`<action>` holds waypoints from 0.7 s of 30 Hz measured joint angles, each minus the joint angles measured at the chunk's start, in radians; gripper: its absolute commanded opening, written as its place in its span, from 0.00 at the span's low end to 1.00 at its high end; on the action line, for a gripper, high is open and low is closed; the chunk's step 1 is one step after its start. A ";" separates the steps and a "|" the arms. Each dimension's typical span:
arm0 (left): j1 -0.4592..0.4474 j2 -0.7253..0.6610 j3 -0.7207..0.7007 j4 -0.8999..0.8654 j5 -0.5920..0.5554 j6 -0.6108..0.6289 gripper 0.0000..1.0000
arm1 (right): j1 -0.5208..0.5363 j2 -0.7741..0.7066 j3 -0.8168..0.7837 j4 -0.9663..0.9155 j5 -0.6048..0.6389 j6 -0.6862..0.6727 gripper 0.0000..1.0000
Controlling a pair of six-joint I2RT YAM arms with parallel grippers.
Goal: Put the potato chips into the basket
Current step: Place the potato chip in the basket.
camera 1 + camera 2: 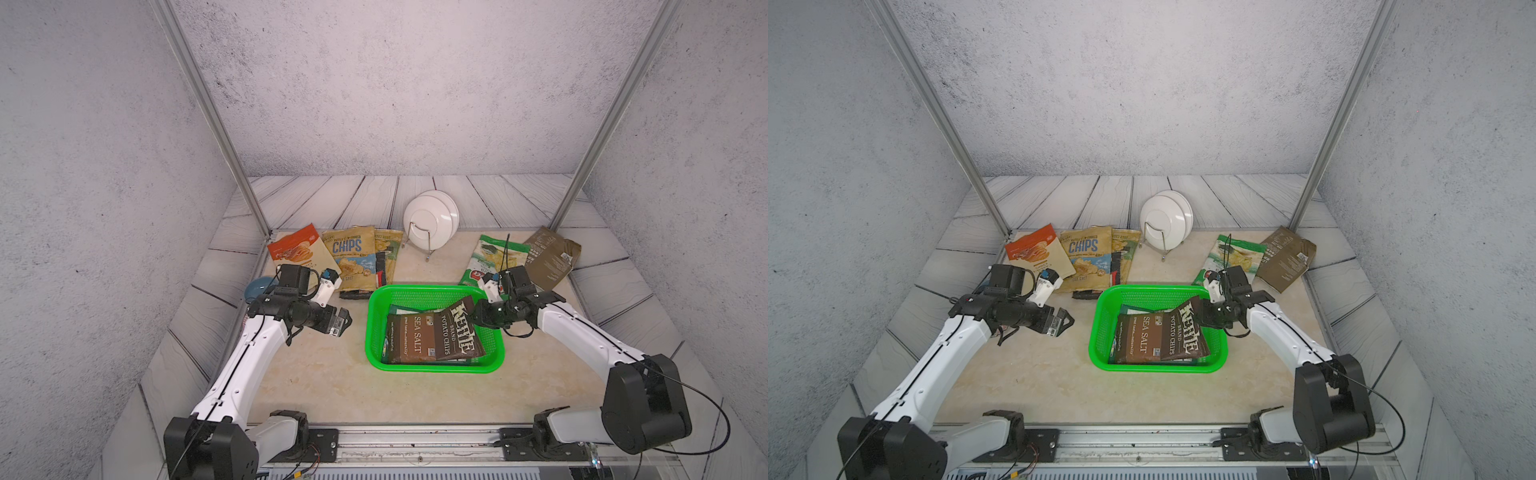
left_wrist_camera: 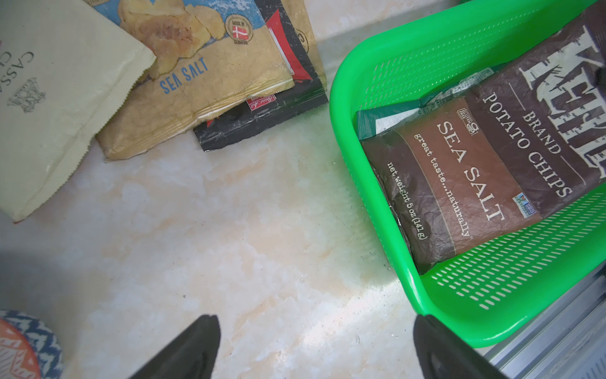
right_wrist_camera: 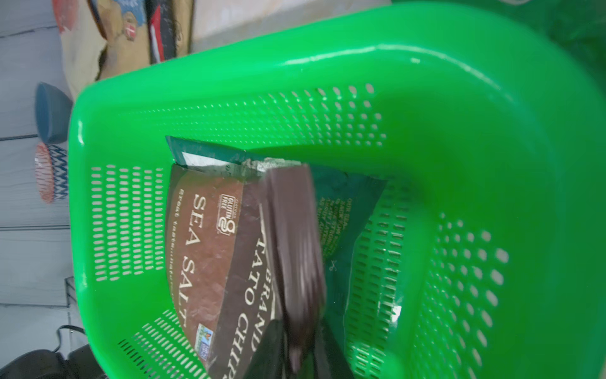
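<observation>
1. The Kettle bag lies in the basket on a teal bag, with its top seam raised toward 2 o'clock.
2. That seam sits between the jaws of the right gripper; whether it is clamped cannot be told.
3. The jaws of the left gripper are held wide apart and empty, at the basket's 9 o'clock.
4. The CHIPS bag at 11 o'clock and the green bag at 1 o'clock are judged light, slippery and crushable. A flat sealed edge is best pinched.

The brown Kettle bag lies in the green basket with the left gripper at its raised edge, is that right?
No. It is the right gripper at the raised edge of the Kettle bag in the green basket, as a top view shows.
</observation>
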 measured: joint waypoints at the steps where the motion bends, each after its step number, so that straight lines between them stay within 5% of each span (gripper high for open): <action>1: 0.000 0.000 0.000 0.000 0.000 0.000 0.99 | 0.000 -0.001 0.002 -0.010 0.007 -0.005 0.34; 10: 0.000 0.000 0.000 0.000 -0.001 0.000 0.99 | -0.028 -0.127 0.106 -0.112 0.232 -0.022 0.55; 15: 0.000 0.000 0.000 0.000 -0.001 0.000 0.99 | -0.172 -0.176 0.117 -0.057 0.250 0.016 0.55; 21: 0.000 0.000 0.000 0.000 -0.001 0.000 0.99 | -0.362 -0.025 0.102 0.085 0.196 0.113 0.55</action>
